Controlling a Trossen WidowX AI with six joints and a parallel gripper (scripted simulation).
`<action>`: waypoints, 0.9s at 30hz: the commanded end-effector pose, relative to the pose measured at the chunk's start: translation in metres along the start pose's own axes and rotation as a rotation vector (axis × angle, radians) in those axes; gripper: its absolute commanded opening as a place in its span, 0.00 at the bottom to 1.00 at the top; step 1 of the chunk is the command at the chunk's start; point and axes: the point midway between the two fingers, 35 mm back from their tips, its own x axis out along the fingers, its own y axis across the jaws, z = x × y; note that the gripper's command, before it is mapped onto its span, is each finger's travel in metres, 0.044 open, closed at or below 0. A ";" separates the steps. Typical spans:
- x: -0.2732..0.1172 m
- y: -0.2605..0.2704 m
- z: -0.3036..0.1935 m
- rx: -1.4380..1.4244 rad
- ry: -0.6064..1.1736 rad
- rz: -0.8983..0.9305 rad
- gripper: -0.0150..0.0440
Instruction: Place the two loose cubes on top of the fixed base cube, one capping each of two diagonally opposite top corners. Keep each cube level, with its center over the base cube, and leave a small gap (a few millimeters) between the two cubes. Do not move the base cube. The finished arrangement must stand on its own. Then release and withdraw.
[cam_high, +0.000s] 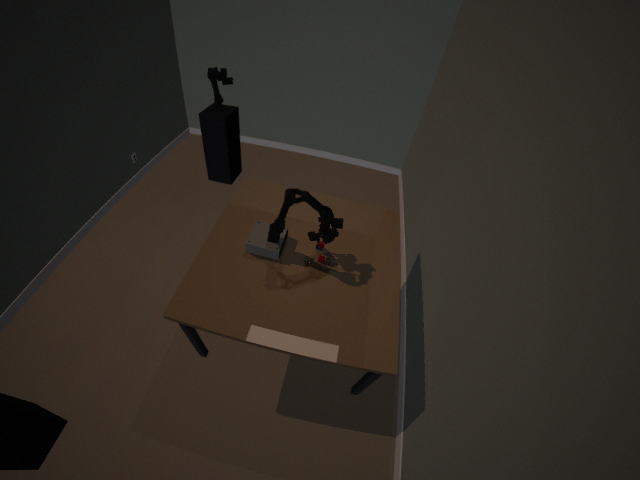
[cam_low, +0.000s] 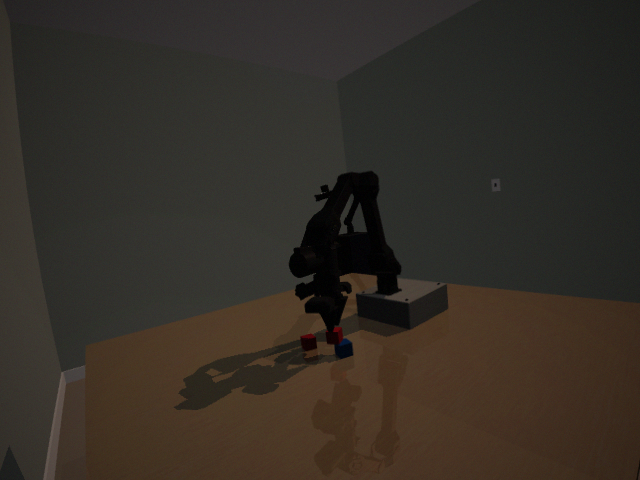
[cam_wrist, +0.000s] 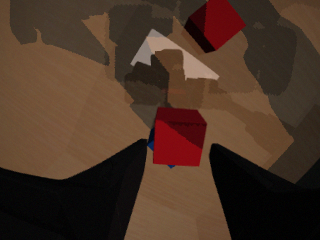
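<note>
The blue base cube (cam_high: 318, 247) (cam_low: 344, 349) (cam_wrist: 151, 145) is on the table, mostly hidden under a red cube in the wrist view. That red cube (cam_high: 321, 244) (cam_low: 334, 335) (cam_wrist: 177, 150) looks level and overhangs one side of the blue cube's top. Whether it rests fully on the blue cube is hard to tell. My gripper (cam_low: 332, 327) (cam_wrist: 179, 147) is open around this red cube, with a gap on each side in the wrist view. The other red cube (cam_high: 321, 259) (cam_low: 308, 341) (cam_wrist: 218, 24) sits on the table a short way off, turned at an angle.
The arm's grey base box (cam_high: 265, 249) (cam_low: 383, 310) stands on the table behind the cubes. A pale strip (cam_high: 292, 343) lies along one table edge. The arm's shadow falls across the table around the cubes. A dark pedestal (cam_high: 221, 144) with another arm stands beyond the table.
</note>
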 end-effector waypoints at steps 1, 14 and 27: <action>-0.008 0.000 0.000 0.000 0.000 0.002 0.60; -0.017 -0.001 0.011 -0.272 -0.002 0.002 0.70; -0.029 -0.005 0.035 -0.915 -0.006 -0.001 0.70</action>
